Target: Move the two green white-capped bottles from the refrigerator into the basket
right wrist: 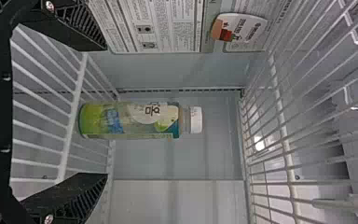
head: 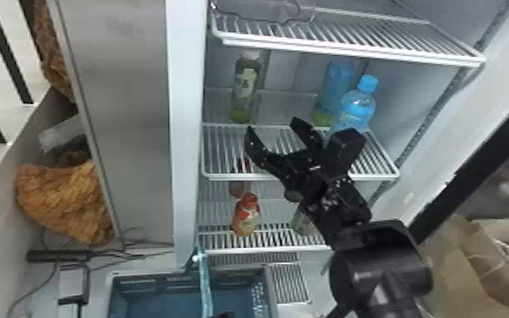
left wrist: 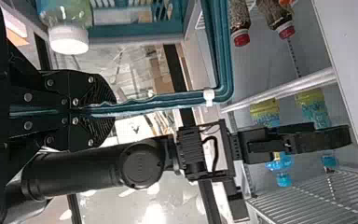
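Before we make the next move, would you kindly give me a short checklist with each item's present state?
1. Right fingers open for the approach: ok.
2. Green bottle upright on the middle shelf: ok.
3. Green bottle held by the right fingers: not ok, it stands beyond their tips.
4. Green bottle apart from the blue-capped bottle: ok, a gap separates them.
5. Left fingers closed on the handle of the basket: ok.
6. Other white-capped bottle fully inside the basket: cannot tell.
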Robot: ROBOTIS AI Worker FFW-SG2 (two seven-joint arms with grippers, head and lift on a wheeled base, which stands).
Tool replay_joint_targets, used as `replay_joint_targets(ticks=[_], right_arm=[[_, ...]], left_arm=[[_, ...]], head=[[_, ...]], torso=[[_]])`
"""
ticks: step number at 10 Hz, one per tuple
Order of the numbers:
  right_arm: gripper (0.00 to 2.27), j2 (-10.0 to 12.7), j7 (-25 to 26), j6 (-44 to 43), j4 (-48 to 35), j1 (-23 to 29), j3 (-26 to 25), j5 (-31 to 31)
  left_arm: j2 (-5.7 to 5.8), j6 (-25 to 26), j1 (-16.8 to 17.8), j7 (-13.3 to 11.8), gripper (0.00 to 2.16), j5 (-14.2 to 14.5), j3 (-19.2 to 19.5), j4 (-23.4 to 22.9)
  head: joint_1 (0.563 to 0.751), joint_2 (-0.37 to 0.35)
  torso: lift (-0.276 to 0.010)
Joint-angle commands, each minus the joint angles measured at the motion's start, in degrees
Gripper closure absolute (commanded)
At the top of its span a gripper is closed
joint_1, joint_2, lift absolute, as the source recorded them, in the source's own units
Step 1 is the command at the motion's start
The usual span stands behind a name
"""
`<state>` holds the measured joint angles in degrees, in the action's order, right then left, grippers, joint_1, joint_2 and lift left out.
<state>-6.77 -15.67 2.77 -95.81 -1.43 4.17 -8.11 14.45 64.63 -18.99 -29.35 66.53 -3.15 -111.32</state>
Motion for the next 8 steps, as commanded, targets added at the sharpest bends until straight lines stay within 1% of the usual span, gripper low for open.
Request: replay_joint_targets(ticks=[1,3,8], right_arm=[[0.07,0.0,1.2,-0.1,1.9,-2.5,1.7,1.1],[0.07,0.0,2.9,0.0,4.5,-5.6,3.7,1.6],[0.06,0.7,7.6,0.0,11.4,-11.4,5.8,2.9]], left_arm=[[0.05,0.1,0.2,0.0,1.18,0.1,0.0,0.0],[0.05,-0.1,0.2,0.0,1.18,0.1,-0.2,0.0],[0.05,-0.1,0.3,0.0,1.18,0.1,-0.2,0.0]], head=[[0.695,-0.212],[0.695,-0.194],[0.695,-0.176]], torso=[[-0.004],[-0.004],[-0.004]])
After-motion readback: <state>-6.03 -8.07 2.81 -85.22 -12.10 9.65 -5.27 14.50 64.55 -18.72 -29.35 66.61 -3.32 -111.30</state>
